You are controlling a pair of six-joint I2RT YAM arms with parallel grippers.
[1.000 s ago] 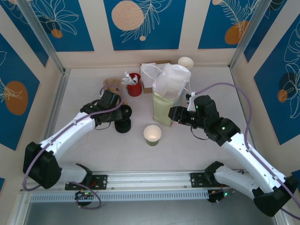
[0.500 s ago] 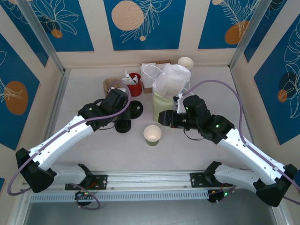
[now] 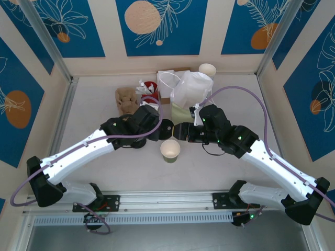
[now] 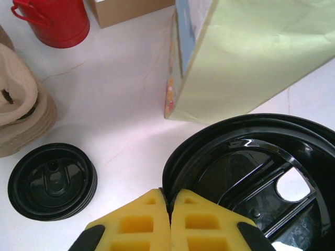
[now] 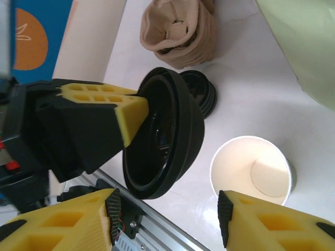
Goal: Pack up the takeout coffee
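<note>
The takeout coffee's pale paper cup stands upright and lidless on the white table, in front of the bag. A black plastic lid hangs tilted on edge above the table, just left of and behind the cup. My left gripper is shut on that lid's rim. My right gripper is open, its yellow fingers either side of the lid's edge, touching neither lid nor cup.
A pale green paper bag stands right behind the lid. A squat stack of black lids sits left of it, with cardboard cup carriers and a red cup behind. A white plastic bag lies at the back.
My left arm has carried the lid rightward from beside the lid stack to near the cup. The right arm has moved left toward it, its jaws widening.
</note>
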